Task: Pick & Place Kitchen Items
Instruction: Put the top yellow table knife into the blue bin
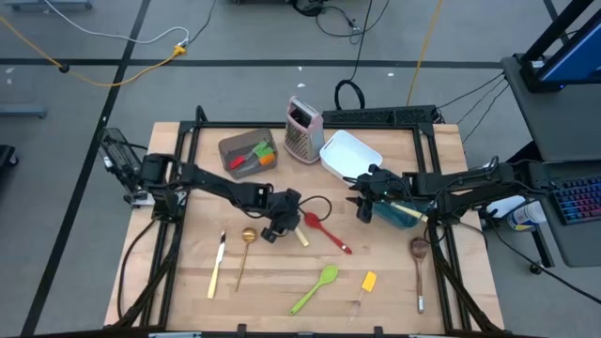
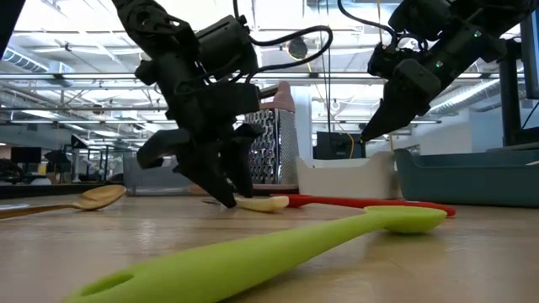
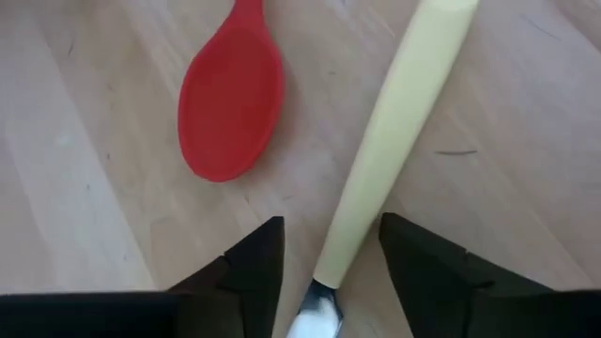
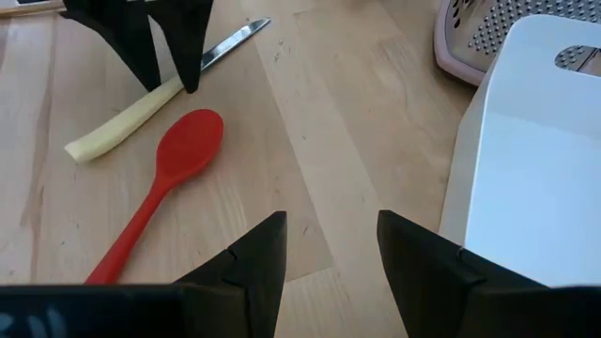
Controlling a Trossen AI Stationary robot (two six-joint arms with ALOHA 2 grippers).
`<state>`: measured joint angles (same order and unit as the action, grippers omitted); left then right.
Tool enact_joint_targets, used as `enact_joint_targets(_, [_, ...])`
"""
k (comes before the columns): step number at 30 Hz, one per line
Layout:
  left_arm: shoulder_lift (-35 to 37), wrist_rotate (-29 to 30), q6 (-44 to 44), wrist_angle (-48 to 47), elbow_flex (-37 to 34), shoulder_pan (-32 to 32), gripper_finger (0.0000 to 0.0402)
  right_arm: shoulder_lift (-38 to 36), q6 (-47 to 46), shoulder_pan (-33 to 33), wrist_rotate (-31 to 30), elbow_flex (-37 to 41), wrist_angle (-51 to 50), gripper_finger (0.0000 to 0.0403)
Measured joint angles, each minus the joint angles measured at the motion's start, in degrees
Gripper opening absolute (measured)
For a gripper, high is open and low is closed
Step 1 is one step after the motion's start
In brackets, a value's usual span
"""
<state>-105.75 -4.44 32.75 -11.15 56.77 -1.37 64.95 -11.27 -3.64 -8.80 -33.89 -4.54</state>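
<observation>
Left wrist view gives us the left hand (image 3: 324, 272) released, its 2 fingers (image 3: 254, 272) straddling the cream-handled knife (image 3: 394, 141) without pinching it; the knife lies flat on the tabletop (image 1: 282, 282). Just beside it we see the red spoon (image 3: 230, 103), bowl toward the hand. Farther right, our right hand (image 1: 364, 208) hangs spread and holding nothing, near the white container (image 1: 349, 150). Along the near side lie another cream knife (image 1: 217, 267), the gold spoon (image 1: 245, 253), green spoon (image 1: 315, 286), yellow spatula (image 1: 366, 284) and wooden spoon (image 1: 419, 263).
</observation>
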Motion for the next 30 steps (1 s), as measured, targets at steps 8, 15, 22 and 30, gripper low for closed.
enact_joint_targets(8, [-0.2,-8.5,0.2,-2.0,0.0,3.4,0.0161,0.0,0.0,0.0,0.0,0.0,0.0,0.0160])
enact_joint_targets(15, [-0.1,-10.9,-0.2,-3.5,-0.1,5.5,0.0079,0.0,0.0,0.0,0.0,0.0,0.0,0.0160])
enact_joint_targets(22, [0.0,-9.8,1.2,-2.8,-0.1,5.9,0.0014,0.0,0.0,0.0,0.0,0.0,0.0,0.0160])
enact_joint_targets(30, [0.3,-8.2,-0.1,-2.0,-0.1,5.0,0.0028,0.0,0.0,0.0,-0.1,0.0,0.8,0.0160])
